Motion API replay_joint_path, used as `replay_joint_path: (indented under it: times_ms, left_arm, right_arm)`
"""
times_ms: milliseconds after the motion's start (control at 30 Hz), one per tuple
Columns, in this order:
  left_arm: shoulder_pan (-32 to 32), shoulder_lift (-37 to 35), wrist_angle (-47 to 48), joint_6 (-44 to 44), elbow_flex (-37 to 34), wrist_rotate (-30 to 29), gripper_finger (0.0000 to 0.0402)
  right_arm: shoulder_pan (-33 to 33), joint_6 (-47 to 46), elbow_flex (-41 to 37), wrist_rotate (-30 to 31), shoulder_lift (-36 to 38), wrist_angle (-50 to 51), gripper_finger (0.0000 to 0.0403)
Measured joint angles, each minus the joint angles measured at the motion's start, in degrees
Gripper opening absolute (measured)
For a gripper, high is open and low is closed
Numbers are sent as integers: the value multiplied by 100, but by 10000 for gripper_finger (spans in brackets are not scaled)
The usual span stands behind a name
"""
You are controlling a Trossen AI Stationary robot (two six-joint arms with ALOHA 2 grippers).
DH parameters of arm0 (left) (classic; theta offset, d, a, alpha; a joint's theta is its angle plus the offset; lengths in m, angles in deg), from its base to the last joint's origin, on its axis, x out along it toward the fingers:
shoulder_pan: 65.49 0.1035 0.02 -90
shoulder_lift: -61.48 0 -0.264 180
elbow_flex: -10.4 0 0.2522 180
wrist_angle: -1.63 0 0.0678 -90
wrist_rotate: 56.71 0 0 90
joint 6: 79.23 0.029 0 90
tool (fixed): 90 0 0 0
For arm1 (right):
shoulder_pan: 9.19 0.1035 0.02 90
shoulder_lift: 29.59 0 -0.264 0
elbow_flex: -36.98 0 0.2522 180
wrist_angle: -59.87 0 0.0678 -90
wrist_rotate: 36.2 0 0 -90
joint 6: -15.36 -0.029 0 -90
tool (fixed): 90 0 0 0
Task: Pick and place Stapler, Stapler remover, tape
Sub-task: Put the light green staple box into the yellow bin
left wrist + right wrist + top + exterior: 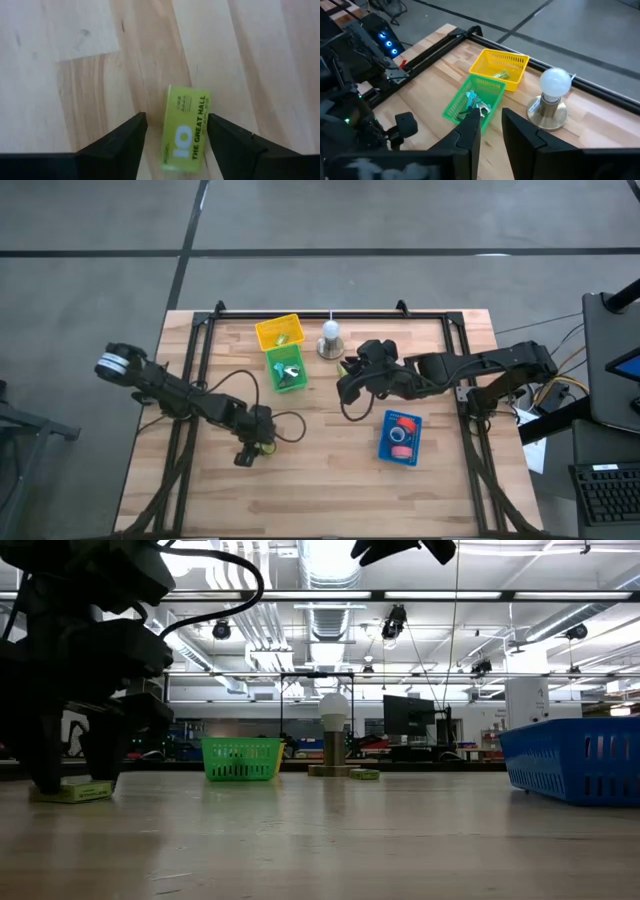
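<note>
Staples box (pixel 185 129) lies on the table between the left claw's (pixel 176 131) open fingers, ungripped.

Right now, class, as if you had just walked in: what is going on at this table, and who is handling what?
The left gripper is down at the table with its fingers open on either side of a small yellow-green staple box, not yet closed on it. The right gripper hangs open above the table near the green basket and the light bulb. A yellow basket sits behind the green one, and a blue basket near the right arm already holds red tape.
</note>
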Motion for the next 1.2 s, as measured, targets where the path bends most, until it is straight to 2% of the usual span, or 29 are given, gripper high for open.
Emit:
replay_joint_path:
  times_ms: [100, 300, 467, 567, 667, 800, 1000, 1100, 1200]
  left_arm:
    - [7, 36, -79, 0, 0, -75, 192]
    - [12, 38, -111, 1, -2, -173, 103]
    - [113, -100, -97, -478, 6, -197, 102]
    - [301, -282, 2, -761, 106, -586, 105]
    - [544, -528, 29, -901, 303, -1075, 127]
    - [1158, -813, 150, -782, 504, -1668, 138]
    - [2623, -1123, 165, -669, 856, -2247, 110]
    - [3580, -1134, 145, -909, 1035, -2242, 110]
    - [4516, -1044, 86, -1207, 1178, -2038, 127]
  right_arm:
    - [-4, 101, 0, 26, 25, -2, 67]
    - [-15, 250, 0, 32, 83, 1, 59]
    - [-29, 481, 0, 39, 114, 0, 60]
    - [-56, 512, 0, 43, 137, 0, 61]
    - [-109, 534, 0, 44, 174, -3, 58]
    - [-168, 619, 0, 37, 226, -13, 53]
    - [-162, 856, 2, 23, 370, -26, 52]
    - [-164, 893, 2, 23, 397, -24, 54]
    - [-164, 1051, 2, 19, 410, -24, 52]
